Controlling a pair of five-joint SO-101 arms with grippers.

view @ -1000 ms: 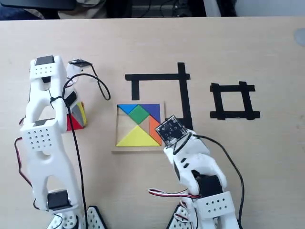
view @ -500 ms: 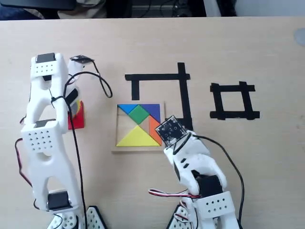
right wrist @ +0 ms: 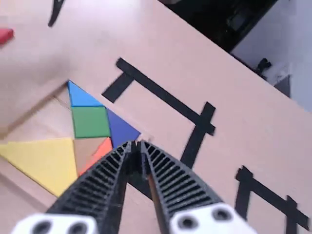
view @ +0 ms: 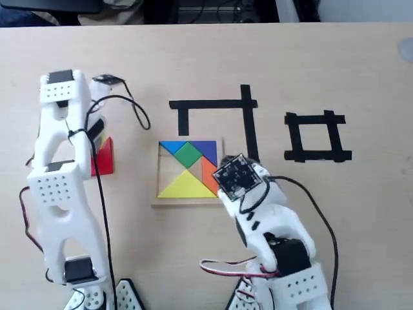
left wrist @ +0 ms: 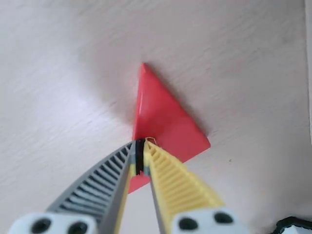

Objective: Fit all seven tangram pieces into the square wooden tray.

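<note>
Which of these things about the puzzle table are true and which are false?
1. The red triangular piece lies on the table outside the square wooden tray. True.
2. The yellow triangular piece lies on the bare table. False: it sits inside the tray.
3. The right gripper is wide open. False: its jaws are shut, above the tray's edge.
4. The left gripper has its tips at the red triangular piece. True.
5. The tray is completely full. False: a patch of bare wood shows beside the green square piece.
</note>
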